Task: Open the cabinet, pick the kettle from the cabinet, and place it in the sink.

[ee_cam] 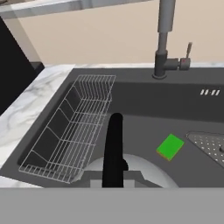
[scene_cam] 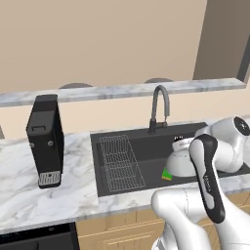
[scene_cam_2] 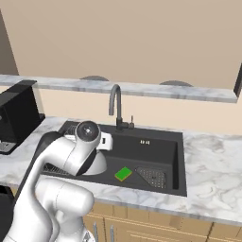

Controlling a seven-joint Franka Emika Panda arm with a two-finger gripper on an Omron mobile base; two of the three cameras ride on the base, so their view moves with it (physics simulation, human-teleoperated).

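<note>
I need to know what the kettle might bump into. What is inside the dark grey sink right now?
Inside the dark grey rectangular sink: a wire rack, a green sponge, a perforated drain plate, and the silvery dome kettle, black handle up. The arm covers part of the basin floor.

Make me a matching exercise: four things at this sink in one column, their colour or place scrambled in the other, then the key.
1. kettle
2. sponge
3. wire rack
4. faucet

A. green, on the sink floor
B. behind the basin, on its rim
C. held by its black handle over the basin
D. along one side of the basin

Pairs: 1-C, 2-A, 3-D, 4-B
</note>
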